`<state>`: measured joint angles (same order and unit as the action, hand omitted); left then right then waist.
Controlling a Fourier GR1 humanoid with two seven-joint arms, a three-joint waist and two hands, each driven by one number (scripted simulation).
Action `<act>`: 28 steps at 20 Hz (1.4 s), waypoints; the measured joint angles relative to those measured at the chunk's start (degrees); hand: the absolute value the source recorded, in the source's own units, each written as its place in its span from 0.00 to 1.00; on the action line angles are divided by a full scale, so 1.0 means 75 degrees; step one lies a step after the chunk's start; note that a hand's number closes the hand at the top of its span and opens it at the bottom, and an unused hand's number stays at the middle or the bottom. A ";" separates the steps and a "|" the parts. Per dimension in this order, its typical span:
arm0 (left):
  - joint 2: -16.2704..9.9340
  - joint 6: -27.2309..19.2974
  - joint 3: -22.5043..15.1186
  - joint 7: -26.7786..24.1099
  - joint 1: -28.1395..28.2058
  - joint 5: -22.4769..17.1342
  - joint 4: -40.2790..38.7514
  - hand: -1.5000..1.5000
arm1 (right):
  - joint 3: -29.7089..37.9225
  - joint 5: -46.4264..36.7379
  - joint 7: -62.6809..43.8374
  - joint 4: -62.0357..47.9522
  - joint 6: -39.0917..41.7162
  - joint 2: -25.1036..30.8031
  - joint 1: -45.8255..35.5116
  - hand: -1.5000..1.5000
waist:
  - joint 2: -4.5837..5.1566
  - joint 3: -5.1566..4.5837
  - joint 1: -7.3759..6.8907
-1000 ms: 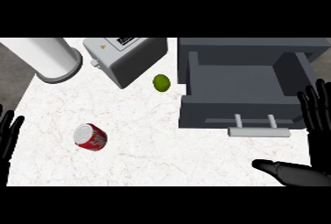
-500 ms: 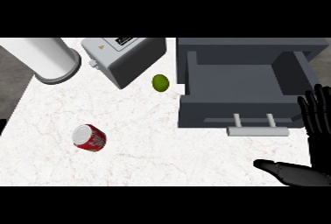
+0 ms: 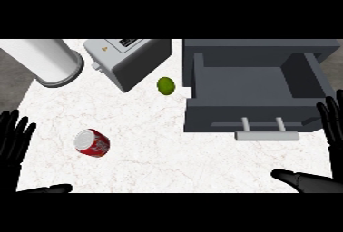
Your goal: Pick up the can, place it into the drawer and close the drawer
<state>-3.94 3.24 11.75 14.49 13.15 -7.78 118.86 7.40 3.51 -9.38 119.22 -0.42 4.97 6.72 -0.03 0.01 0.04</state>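
Left robot hand (image 3: 15, 144) sits at the view's left edge, fingers straight and spread, holding nothing, thumb poking out low along the bottom edge. Right robot hand (image 3: 330, 131) at the right edge, fingers straight and up, thumb stretched out below it pointing left, also empty. Red can (image 3: 92, 142) stands upright on the white marbled counter (image 3: 167, 154), just right of the left robot hand's fingers, not touching them, silver end facing up. Well apart from the right robot hand. Grey drawer (image 3: 251, 97) is pulled open, up and left of the right robot hand, nothing visible inside; its pale bar handle (image 3: 265, 134) sticks out toward the robot, near the right robot hand's fingers but apart. Small green lime (image 3: 165, 85) sits just left of the drawer's left wall. Toaster (image 3: 127, 61) and white cylinder (image 3: 46, 61) stand at the far side, beyond the left robot hand.
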 measured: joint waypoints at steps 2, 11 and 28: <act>0.0192 -0.0079 -0.0227 -0.0155 0.0068 0.0297 -0.0129 0.00 | 0.0062 0.0010 -0.0086 0.0016 -0.0032 0.0010 -0.0116 0.00 | -0.0001 -0.0002 -0.0003; 0.0463 -0.0577 -0.0816 -0.1648 0.0218 0.1093 -0.1751 0.00 | 0.0294 0.0202 0.0107 0.0261 0.0271 0.0025 0.0306 0.00 | -0.0001 -0.0002 0.0005; 0.0344 -0.0914 -0.0182 -0.3887 -0.0680 0.0992 -0.5384 0.00 | 0.0762 0.0419 -0.0401 0.0794 0.0497 0.0054 0.0247 0.00 | 0.0002 -0.0003 0.0011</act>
<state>-1.36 -3.62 10.38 -14.66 8.05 -0.34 78.48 13.12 6.65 -12.39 125.17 3.31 5.37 8.57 -0.01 -0.01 0.12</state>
